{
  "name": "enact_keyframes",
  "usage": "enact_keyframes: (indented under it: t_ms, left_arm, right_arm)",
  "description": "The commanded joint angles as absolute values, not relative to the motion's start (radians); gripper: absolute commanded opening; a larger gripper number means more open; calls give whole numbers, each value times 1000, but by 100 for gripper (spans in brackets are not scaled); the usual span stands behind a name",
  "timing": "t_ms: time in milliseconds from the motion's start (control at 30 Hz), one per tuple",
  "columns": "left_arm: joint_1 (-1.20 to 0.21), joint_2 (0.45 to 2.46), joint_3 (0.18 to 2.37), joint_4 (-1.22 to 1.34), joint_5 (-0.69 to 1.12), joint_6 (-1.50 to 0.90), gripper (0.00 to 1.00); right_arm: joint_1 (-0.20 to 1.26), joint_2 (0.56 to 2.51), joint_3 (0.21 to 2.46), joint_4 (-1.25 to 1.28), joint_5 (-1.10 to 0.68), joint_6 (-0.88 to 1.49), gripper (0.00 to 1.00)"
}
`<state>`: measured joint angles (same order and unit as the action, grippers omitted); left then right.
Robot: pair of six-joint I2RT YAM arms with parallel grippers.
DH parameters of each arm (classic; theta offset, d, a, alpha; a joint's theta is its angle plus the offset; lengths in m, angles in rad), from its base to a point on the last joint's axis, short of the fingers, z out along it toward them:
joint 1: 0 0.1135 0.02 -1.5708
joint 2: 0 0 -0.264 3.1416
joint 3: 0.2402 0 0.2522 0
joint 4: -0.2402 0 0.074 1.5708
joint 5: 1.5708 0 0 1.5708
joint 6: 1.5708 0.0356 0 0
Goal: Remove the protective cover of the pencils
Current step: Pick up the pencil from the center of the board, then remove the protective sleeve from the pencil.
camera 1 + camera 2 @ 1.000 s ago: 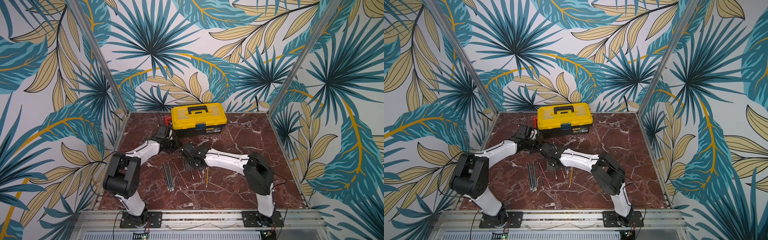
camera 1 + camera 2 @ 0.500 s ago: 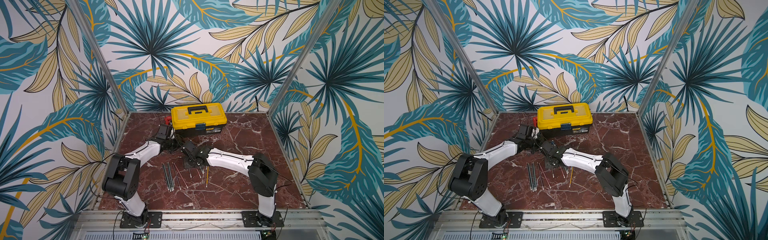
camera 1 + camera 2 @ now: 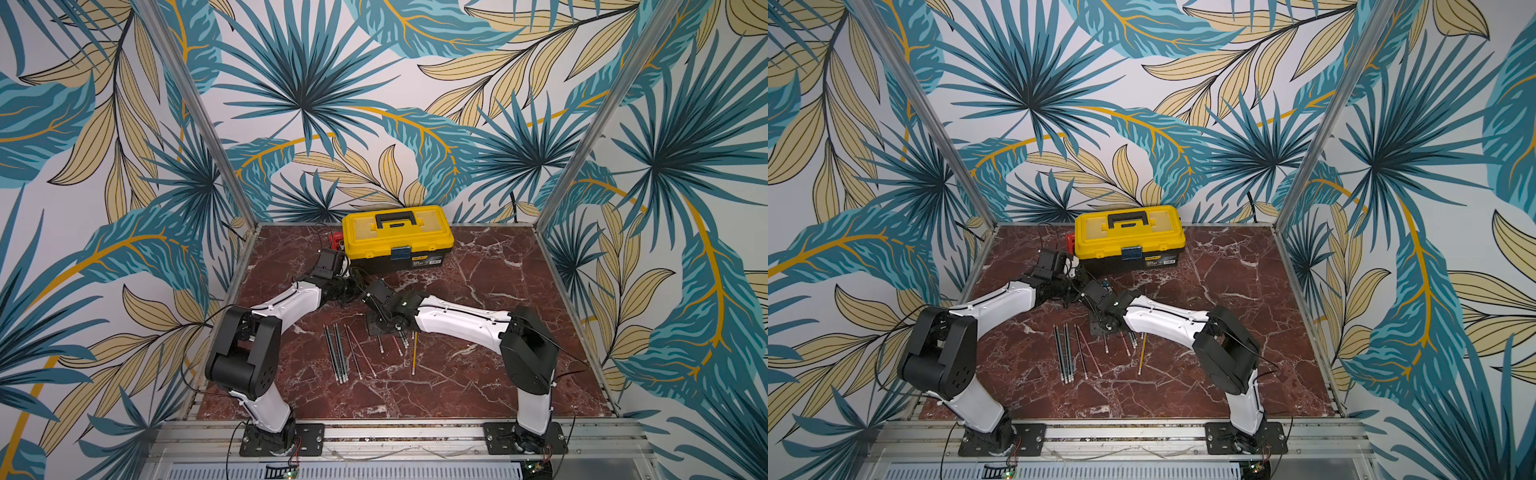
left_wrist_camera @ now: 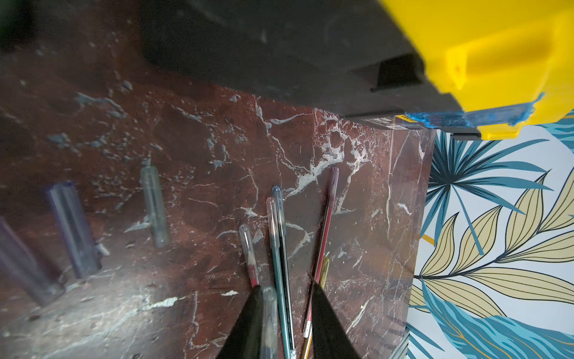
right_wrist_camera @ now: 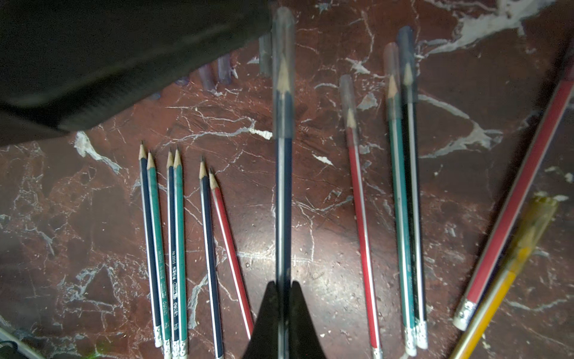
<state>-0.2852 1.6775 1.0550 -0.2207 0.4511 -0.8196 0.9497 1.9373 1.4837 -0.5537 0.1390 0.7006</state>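
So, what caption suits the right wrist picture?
Right gripper clamps a capped pencil; bare and capped pencils lie on the marble.

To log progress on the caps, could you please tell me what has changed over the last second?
Little: the left gripper has edged slightly toward the yellow toolbox, its jaws open around the cap of the dark pencil that the right gripper holds. The right jaws stay shut on that pencil; nothing was let go. The other pencils and the toolbox lie as before.
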Motion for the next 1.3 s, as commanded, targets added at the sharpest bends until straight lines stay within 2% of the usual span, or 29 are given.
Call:
enact_keyframes:
  t_ms: [0,367,433,533,667,733,800,933,1267]
  left_arm:
    - [-288,1687,1037,-201,456,-819,28]
    - [-290,1712,1048,-202,470,-816,26]
    - [-290,1715,1050,-201,473,-815,22]
    - [-291,1717,1052,-201,475,-815,8]
    - [-291,1717,1054,-203,467,-808,4]
    - [-291,1715,1054,-202,464,-804,4]
    - [-292,1714,1057,-203,465,-800,3]
    - [-291,1706,1058,-203,460,-791,2]
    - [-291,1698,1057,-204,467,-792,1]
  right_arm:
    - [949,1912,1508,-576,177,685,5]
    - [948,1895,1529,-572,158,680,5]
    - [948,1897,1533,-571,158,677,5]
    - [948,1906,1537,-571,156,674,5]
    - [946,1916,1541,-569,156,663,6]
    - [945,1920,1545,-570,148,658,9]
    - [946,1923,1548,-569,142,652,19]
    - [942,1938,1560,-569,131,644,30]
    - [936,1993,1582,-564,107,668,32]
